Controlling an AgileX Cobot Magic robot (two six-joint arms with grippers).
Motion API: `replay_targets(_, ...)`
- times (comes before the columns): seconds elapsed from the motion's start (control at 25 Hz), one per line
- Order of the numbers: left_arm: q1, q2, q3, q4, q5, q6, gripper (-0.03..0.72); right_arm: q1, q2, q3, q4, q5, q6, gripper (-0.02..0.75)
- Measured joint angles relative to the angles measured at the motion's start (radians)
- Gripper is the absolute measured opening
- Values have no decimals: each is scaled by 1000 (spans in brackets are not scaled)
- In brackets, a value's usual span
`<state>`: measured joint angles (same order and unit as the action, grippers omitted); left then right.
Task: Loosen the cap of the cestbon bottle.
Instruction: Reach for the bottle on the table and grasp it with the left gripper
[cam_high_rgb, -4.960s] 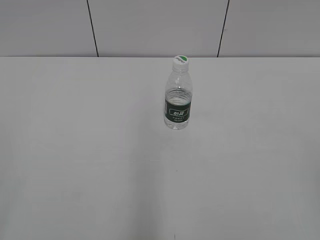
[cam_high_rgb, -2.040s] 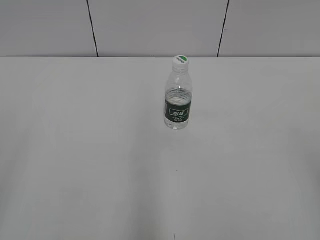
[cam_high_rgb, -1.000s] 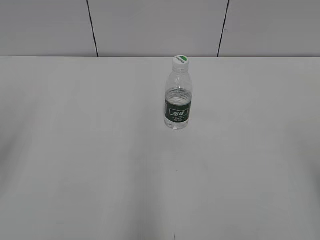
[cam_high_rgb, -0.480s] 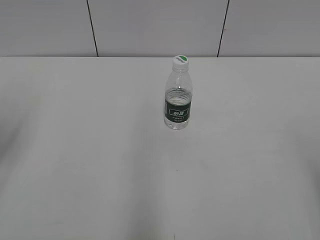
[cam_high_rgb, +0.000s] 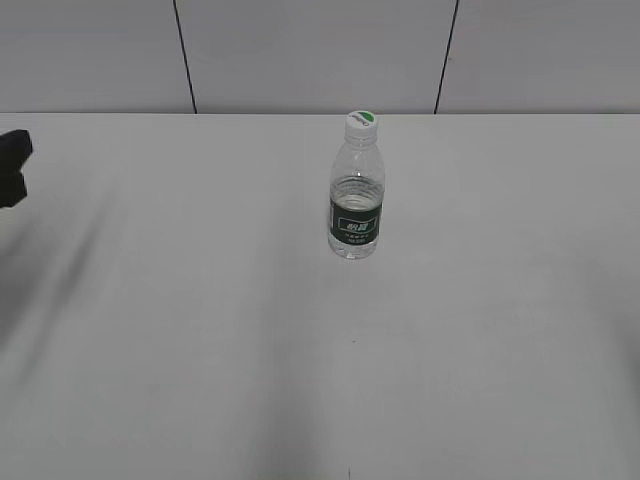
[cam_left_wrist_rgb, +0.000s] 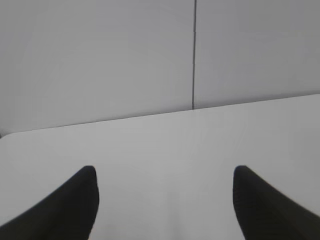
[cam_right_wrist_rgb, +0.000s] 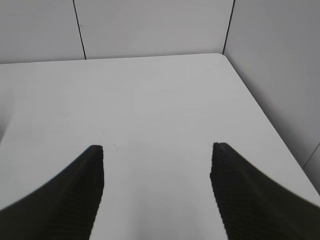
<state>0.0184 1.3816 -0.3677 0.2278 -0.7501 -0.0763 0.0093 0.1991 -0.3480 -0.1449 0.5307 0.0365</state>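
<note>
The cestbon bottle (cam_high_rgb: 355, 205) stands upright near the middle of the white table, clear with a dark green label band. Its white cap (cam_high_rgb: 361, 122) with a green mark sits on the neck. My left gripper (cam_left_wrist_rgb: 164, 172) is open and empty over bare table; its black tip (cam_high_rgb: 12, 165) shows at the far left edge of the exterior view, far from the bottle. My right gripper (cam_right_wrist_rgb: 157, 148) is open and empty over bare table and is out of the exterior view. Neither wrist view shows the bottle.
The white table (cam_high_rgb: 200, 330) ends at a grey panelled wall (cam_high_rgb: 300, 50) behind the bottle. The right wrist view shows the table's right edge and far right corner (cam_right_wrist_rgb: 222, 54).
The bottle has not moved. The left gripper's black tip has come into the exterior view at the far left edge, and a shadow has grown on the table's left side.
</note>
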Motion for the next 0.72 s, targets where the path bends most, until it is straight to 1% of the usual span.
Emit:
replay_targets(0.16,0,143,0,109,-156,-53,508,0,0,3,0,-5,0,517)
replay_targets(0.36,0,301,-1,193,-345,-65,510,0,0,3,0,-6,0,517)
replay_targets(0.44,0,354,-12,238,-384,-67,510,0,0,3,0,-7,0,517)
replay_targets(0.56,0,422,-68,378,-396,-92,510,0,0,3,0,-7,0,517)
replay_targets(0.72,-1,503,-185,518,-418,-122,510,0,0,3,0,-7,0,517)
